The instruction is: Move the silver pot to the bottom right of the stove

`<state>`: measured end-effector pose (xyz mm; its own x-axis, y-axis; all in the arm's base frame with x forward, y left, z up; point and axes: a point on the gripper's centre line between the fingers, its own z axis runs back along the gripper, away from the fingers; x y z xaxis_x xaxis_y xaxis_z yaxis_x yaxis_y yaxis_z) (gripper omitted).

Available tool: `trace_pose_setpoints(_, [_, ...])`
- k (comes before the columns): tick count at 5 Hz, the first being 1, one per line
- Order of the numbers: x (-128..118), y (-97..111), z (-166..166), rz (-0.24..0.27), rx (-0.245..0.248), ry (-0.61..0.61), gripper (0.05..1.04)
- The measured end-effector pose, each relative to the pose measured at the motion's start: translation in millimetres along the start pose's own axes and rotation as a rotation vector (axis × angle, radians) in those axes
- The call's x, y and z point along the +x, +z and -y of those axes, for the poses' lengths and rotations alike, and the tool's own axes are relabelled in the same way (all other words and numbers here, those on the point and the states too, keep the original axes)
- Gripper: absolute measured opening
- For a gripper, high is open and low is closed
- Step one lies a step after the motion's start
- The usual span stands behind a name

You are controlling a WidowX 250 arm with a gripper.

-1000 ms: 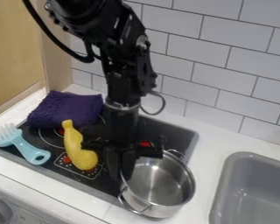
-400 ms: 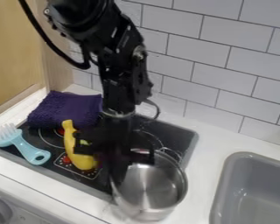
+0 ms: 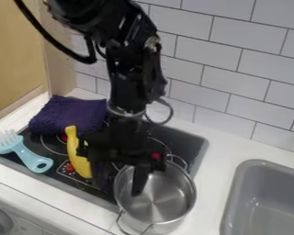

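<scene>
One silver pot [image 3: 168,193] was found at the front right corner of the black stove [image 3: 195,143], its base reaching past the stove's front edge over the white surface [image 3: 217,158]. We record one wire handle at the pot's front left and another at its back. We observe the black gripper [image 3: 121,186] above the pot's left side, its jaws standing apart: one is down inside the pot, the other outside the wall, to the left. We note a curved yellow toy [image 3: 76,149] on the stove left of the gripper, its lower end partly hidden. We list a light blue brush [image 3: 28,155] across the stove's left edge, a bunched purple cloth [image 3: 66,114] at the back left corner, and a grey sink [image 3: 235,197] to the pot's right.
</scene>
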<state>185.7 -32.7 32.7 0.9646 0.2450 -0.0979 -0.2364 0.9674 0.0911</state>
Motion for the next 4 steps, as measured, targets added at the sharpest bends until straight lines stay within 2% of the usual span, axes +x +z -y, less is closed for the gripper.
trace_pose_setpoints(1, [-0.5,11.5,0.0,0.013,-0.015,0.008,1.018])
trace_pose_setpoints(2, [6.0,33.4,-0.6,0.059,-0.041,0.02,1.009])
trace_pose_setpoints(3, [17.9,53.5,-1.6,0.075,-0.029,0.025,0.999])
trace_pose_setpoints(4, [30.5,52.8,-14.7,0.014,0.008,0.045,0.999])
